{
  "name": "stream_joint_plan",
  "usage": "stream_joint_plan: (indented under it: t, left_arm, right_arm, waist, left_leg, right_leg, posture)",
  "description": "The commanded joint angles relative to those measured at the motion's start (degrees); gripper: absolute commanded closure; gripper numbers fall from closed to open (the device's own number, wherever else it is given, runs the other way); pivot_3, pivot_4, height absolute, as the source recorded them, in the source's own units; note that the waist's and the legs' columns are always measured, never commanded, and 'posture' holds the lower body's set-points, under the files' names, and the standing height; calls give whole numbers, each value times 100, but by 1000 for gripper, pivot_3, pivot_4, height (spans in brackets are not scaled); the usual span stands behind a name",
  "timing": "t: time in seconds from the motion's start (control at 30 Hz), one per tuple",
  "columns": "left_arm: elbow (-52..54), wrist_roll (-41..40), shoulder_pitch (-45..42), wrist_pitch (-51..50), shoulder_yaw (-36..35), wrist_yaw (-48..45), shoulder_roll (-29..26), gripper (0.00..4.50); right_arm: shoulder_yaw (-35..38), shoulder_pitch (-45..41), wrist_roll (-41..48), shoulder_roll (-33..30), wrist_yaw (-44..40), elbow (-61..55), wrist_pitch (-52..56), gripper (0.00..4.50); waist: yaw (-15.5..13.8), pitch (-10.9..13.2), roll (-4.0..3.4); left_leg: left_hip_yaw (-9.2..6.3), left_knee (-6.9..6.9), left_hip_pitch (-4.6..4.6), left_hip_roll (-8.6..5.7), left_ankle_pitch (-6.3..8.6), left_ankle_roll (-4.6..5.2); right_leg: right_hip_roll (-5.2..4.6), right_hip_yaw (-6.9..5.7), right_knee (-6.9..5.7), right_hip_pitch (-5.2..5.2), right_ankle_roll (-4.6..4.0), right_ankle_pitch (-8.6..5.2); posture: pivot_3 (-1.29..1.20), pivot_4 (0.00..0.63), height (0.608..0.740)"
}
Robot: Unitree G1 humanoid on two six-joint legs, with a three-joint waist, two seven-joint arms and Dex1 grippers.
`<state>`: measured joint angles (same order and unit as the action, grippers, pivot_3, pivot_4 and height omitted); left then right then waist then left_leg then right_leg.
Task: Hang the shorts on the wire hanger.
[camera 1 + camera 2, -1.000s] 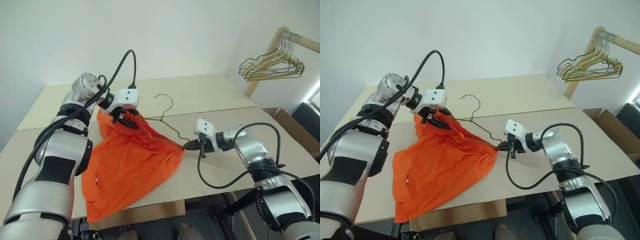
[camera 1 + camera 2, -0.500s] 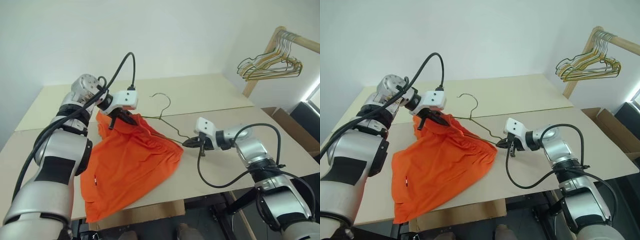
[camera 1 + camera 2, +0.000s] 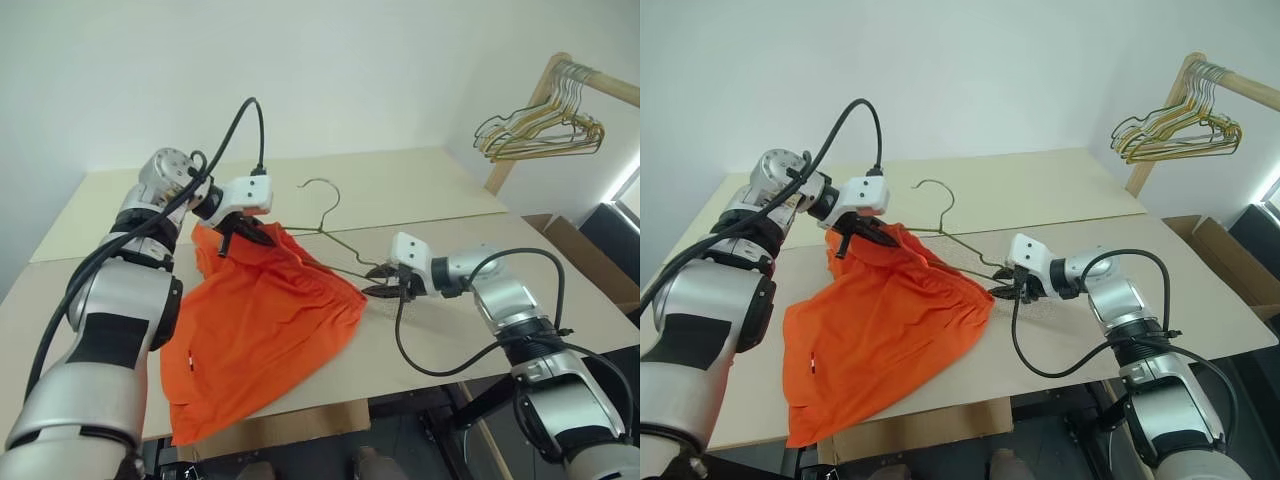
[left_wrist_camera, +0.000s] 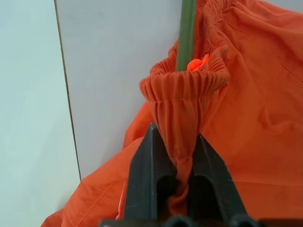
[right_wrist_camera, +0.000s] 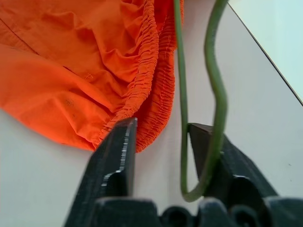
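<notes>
The orange shorts [image 3: 260, 320] lie spread on the table, with the waistband's far corner raised. My left gripper [image 4: 175, 132] is shut on that gathered waistband corner [image 4: 184, 85], also seen from the head [image 3: 245, 235]. The wire hanger [image 3: 338, 238] runs from that corner to my right gripper, its hook [image 3: 325, 193] pointing away from me. Its green wire [image 4: 186, 33] enters the waistband opening. My right gripper [image 5: 161, 124] is open. The hanger's bent end [image 5: 215, 85] sits between the fingers, against one of them. The shorts' waistband [image 5: 142, 94] lies just beyond.
A bunch of gold and dark hangers [image 3: 545, 130] hangs on a wooden rail at the far right. A cardboard box [image 3: 590, 255] stands beside the table on the right. The table's front edge [image 3: 420, 385] is close to the shorts' lower end.
My right gripper's fingers have opened from a shut grip at the hanger's end. The left gripper has closed on the waistband. Neither arm has shifted noticeably.
</notes>
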<state>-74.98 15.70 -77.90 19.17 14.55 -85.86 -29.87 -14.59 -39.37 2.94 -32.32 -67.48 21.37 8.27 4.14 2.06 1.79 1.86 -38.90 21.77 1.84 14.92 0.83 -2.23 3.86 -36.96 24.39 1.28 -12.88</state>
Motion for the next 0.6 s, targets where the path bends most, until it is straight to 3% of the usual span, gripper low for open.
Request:
stream_joint_plan:
  t: [0.03, 0.13, 0.4, 0.6]
  left_arm:
    - [64, -175, -185, 109, -250, 78, -160, 4500]
    - [88, -249, -277, 163, -373, -25, -223, 4500]
    - [134, -322, -362, 337, -503, -303, -379, 4500]
    - [141, -318, -396, 372, -526, -274, -392, 4500]
  right_arm:
    - [405, 123, 234, -174, 73, -333, 51, 1225]
    - [831, 222, 521, -235, 299, -329, 588, 366]
    - [1953, 1094, 1674, -462, 499, -920, 2203, 366]
    - [2024, 1883, 2508, 199, 958, -1991, 3158, 366]
  waist:
    - [0, 0, 0]
    - [1, 0, 0]
    - [-8, 0, 0]
    - [51, 0, 0]
  left_leg:
    - [0, 0, 0, 0, 0, 0]
    - [0, 1, 2, 0, 0, 0]
    - [-2, 0, 1, 0, 0, 0]
    - [-3, 0, -2, 1, 1, 1]
  right_leg:
    - [0, 0, 1, 0, 0, 0]
    - [0, 0, 2, 0, 0, 0]
    - [-2, -3, 1, -2, 0, 0]
    - [0, 1, -6, -2, 1, -1]
  posture:
    - [-50, 0, 740]
    - [-49, 0, 740]
    - [-57, 0, 740]
    - [-54, 0, 740]
